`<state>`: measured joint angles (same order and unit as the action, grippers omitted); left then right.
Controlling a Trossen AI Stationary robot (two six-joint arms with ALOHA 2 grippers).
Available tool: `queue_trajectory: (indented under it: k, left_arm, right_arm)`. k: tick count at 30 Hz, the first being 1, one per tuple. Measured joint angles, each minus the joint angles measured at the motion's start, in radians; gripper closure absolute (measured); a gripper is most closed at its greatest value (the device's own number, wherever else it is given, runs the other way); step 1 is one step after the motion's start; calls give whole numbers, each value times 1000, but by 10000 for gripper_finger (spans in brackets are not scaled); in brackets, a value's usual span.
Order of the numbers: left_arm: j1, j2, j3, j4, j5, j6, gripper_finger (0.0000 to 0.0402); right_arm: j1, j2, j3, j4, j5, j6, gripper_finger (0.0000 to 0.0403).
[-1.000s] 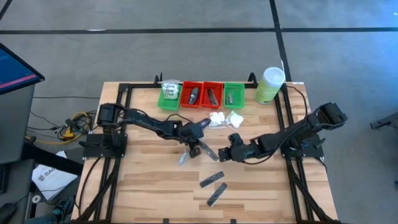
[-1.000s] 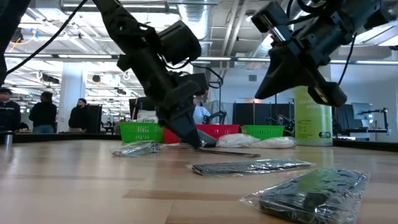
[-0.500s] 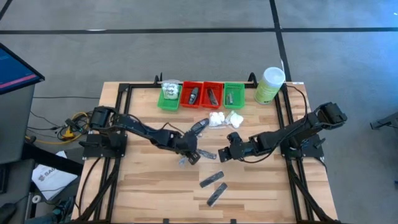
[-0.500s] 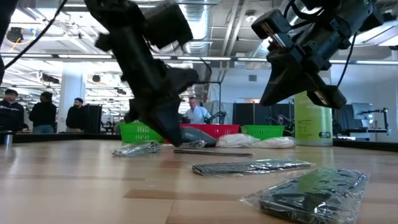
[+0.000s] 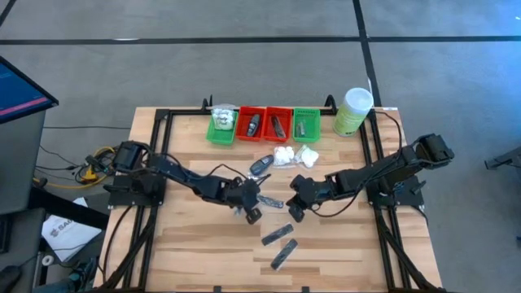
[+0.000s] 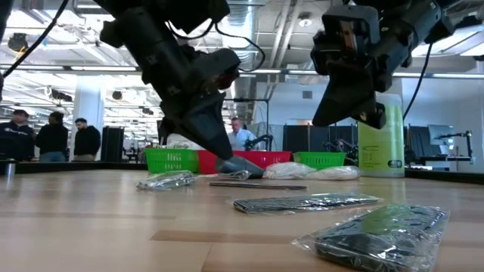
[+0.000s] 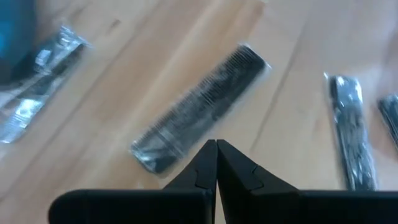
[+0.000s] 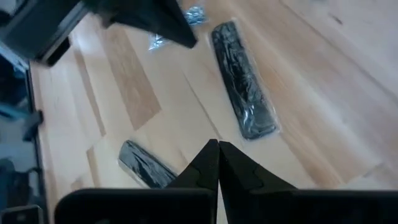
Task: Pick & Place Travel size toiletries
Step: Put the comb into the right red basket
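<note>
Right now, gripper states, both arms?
Left gripper: closed, holding nothing, above a wrapped comb.
Right gripper: closed, holding nothing, above the table.

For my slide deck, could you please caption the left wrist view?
Shut left pincer poised above a black comb wrapped in clear plastic on the wooden table.

Grey floor (image 5: 244,73) crossed by dark tape lines at 12 o'clock; open hall, ceiling strip lights (image 6: 45,72); people (image 6: 51,140) standing at 9 o'clock.
</note>
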<state>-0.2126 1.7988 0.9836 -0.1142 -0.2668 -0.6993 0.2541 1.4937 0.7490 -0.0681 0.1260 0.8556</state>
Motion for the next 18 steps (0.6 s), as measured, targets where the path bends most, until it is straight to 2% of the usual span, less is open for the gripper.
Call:
queue_trajectory:
  k: [2,7,10,14,18]
  left_arm:
    - [16,1,0,1,4,-13,401]
    - [59,18,-1,4,16,-41,401]
    - [82,18,0,5,48,-41,401]
    - [82,18,0,9,108,-66,401]
    - [58,18,-17,18,99,-95,401]
  right_arm:
    - [-10,0,0,-3,1,-46,403]
    - [-76,0,0,-21,3,-26,403]
    - [-119,0,0,-13,-18,-110,391]
    - [-174,0,0,2,-142,-172,343]
    - [-185,0,0,1,-178,-232,275]
